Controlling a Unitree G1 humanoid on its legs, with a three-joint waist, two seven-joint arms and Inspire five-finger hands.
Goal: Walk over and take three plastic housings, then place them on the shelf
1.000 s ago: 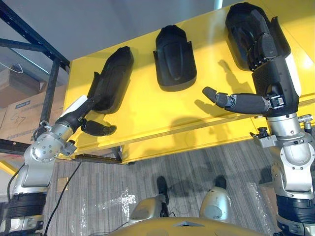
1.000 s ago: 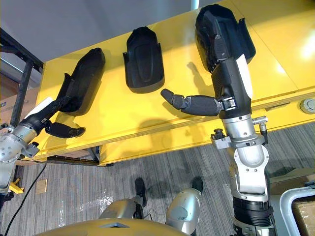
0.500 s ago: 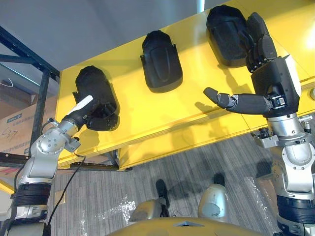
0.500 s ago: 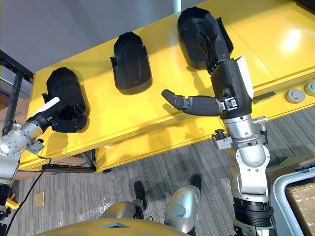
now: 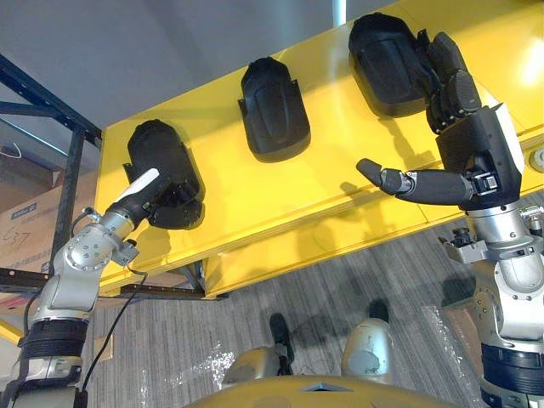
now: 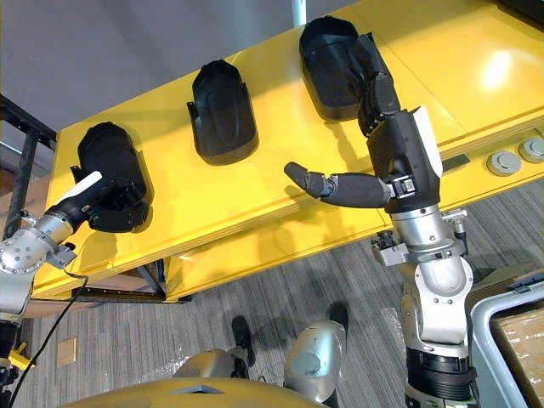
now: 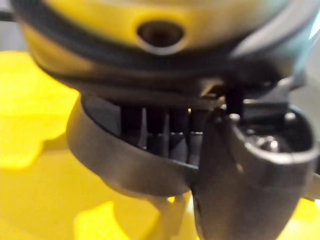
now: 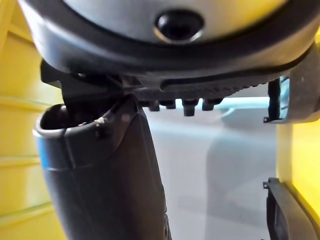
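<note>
A: Step?
B: Pick-up, I'd say. All three lie on the yellow top (image 5: 255, 195): left housing (image 5: 157, 161), middle housing (image 5: 272, 115), right housing (image 5: 382, 64). Left hand (image 5: 146, 197) curls round the left housing's near end. Right hand (image 5: 476, 144) is flat, fingers straight along the right housing, thumb out.
A: Next?
B: Right hand needs to close before any lift.

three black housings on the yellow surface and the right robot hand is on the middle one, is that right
Not quite: in the left eye view the right robot hand is at the rightmost housing, its fingers against that housing's edge. The middle housing lies untouched. Three black housings on the yellow surface is correct.
</note>
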